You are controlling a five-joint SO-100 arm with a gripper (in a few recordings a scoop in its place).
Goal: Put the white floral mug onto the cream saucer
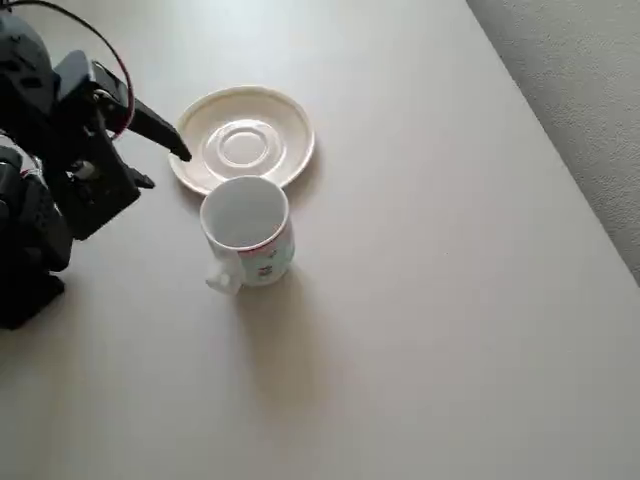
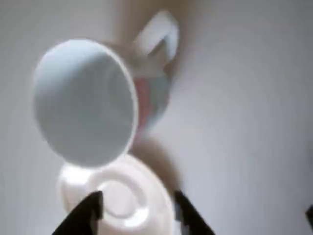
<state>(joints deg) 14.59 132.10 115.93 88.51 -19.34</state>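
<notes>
Surface (image 1: 420, 300): pale, plain, carrying all items; a grey textured strip ran along its edge at 2 o'clock in the overhead view.

Arm (image 1: 40, 190): black, at 9 o'clock in the overhead view, with a red and a black cable looped over its top.

Saucer (image 1: 242, 138): cream, glossy, with a raised ring round its well; flat on the surface toward 11 o'clock in the overhead view. In the wrist view (image 2: 117, 200), blurred, it lay at 6 o'clock.

Mug (image 1: 248, 232): white, upright, plain inside, faint print on the outer wall; it stood on the surface just beside the saucer's 6 o'clock rim, not on it, handle toward 7 o'clock. In the wrist view (image 2: 88, 103), blurred, it sat past the saucer at 10 o'clock.

Pincer (image 1: 168, 162): empty, its fingers (image 2: 85, 213) spread moderately apart over the saucer's 9 o'clock rim; contact with the saucer could not be told.
</notes>
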